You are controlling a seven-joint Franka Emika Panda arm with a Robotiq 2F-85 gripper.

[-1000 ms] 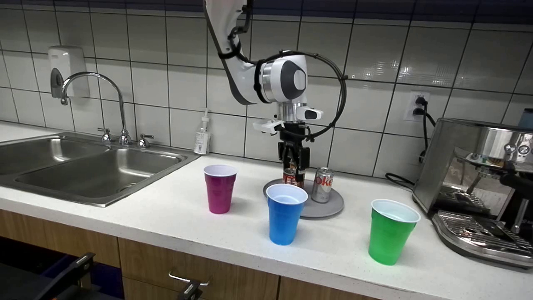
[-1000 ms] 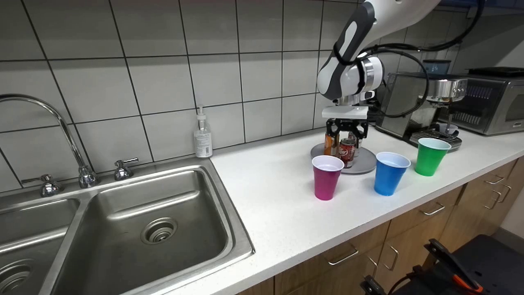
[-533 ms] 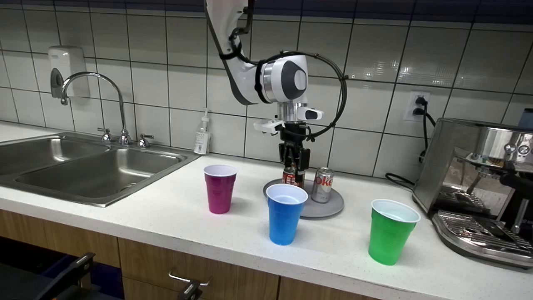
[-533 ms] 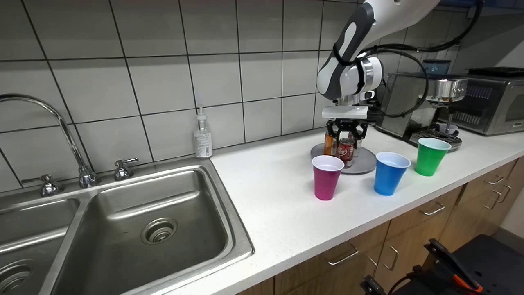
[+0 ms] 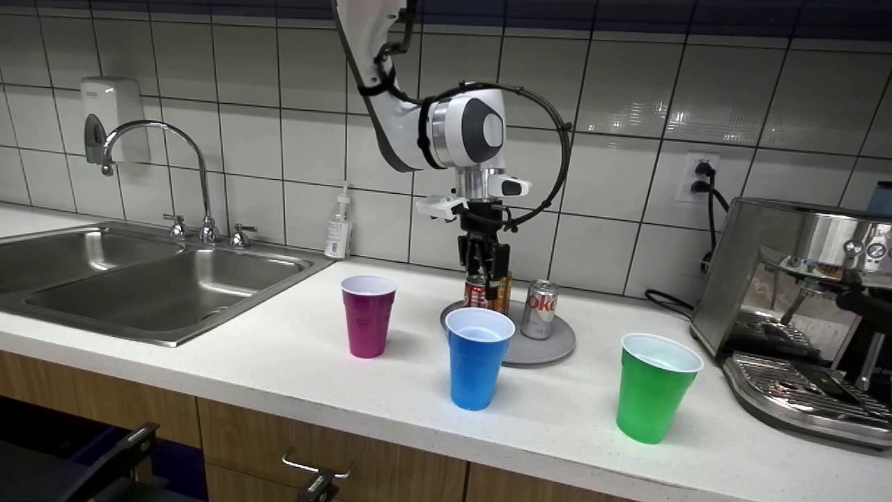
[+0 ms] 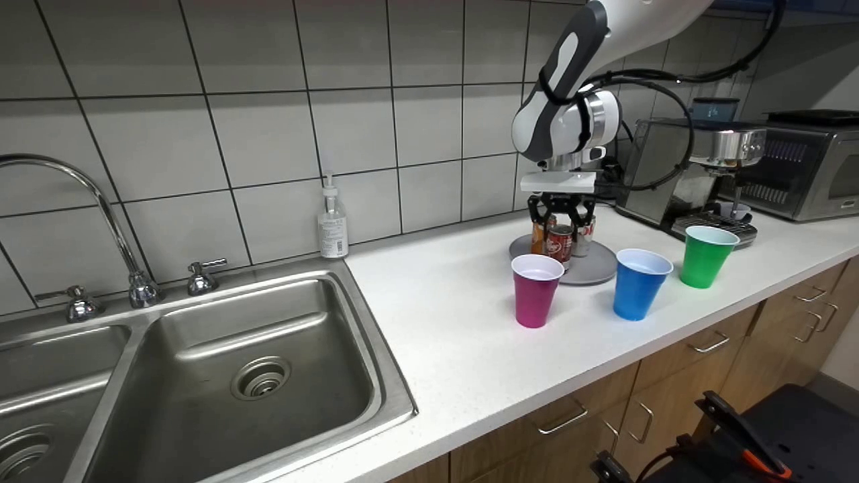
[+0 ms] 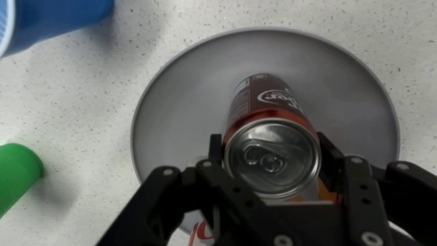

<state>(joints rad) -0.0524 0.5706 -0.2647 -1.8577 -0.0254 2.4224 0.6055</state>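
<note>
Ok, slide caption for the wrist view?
End effector gripping a dark red can over a gray plate, blue cup and green cup cropped at left.

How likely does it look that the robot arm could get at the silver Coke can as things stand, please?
Probably not: its gripper appears closed on the Dr Pepper can, so the jaws look occupied, though the silver Coke can stands uncovered on the gray plate.

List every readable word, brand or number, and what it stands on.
"Coke": silver can.
"per", upside down in the wrist view, the rest turned from sight: red can.
Too small or blurred: print on the orange can, pump bottle and outlet.
No readable numbers.
</note>
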